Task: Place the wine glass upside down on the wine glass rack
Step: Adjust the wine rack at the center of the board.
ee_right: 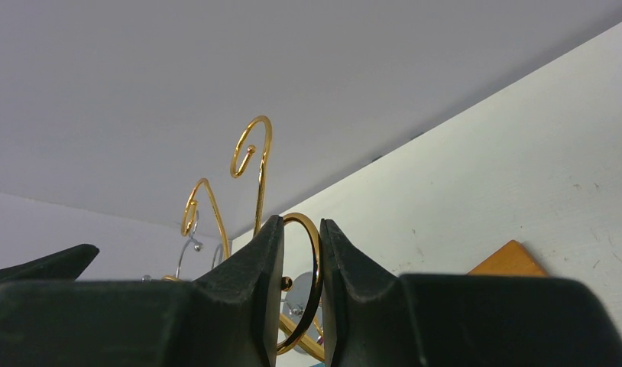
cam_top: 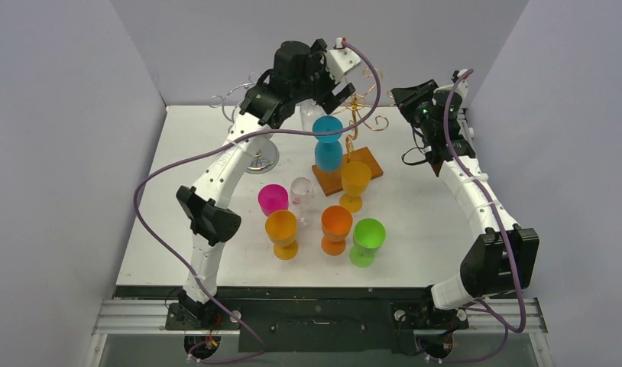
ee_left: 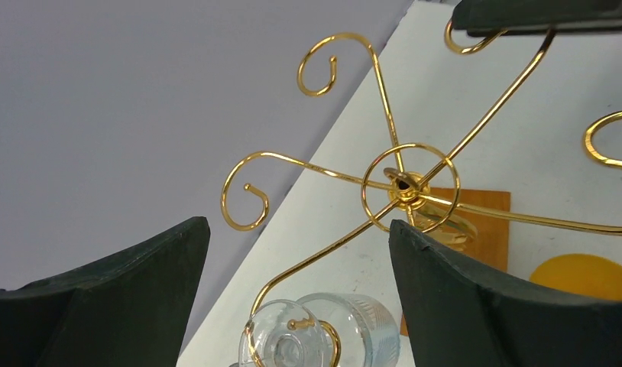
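Note:
A clear wine glass (ee_left: 315, 336) hangs upside down, its foot caught in a hook of the gold wine glass rack (ee_left: 403, 187). My left gripper (ee_left: 299, 223) stands open just above it, its fingers apart from the glass on both sides. In the top view the left gripper (cam_top: 335, 88) hovers over the rack (cam_top: 361, 115), and the clear glass (cam_top: 312, 115) shows partly beneath it. My right gripper (ee_right: 300, 229) is shut on a gold ring hook (ee_right: 314, 252) of the rack, at the rack's right side (cam_top: 406, 97).
A blue glass (cam_top: 328, 145) seems to hang from the rack over its wooden base (cam_top: 369, 164). Yellow (cam_top: 355, 183), pink (cam_top: 273, 199), orange (cam_top: 282, 233), orange (cam_top: 336, 228), green (cam_top: 367, 241) and small clear (cam_top: 301, 189) glasses stand on the table. A silver rack (cam_top: 260, 157) stands at left.

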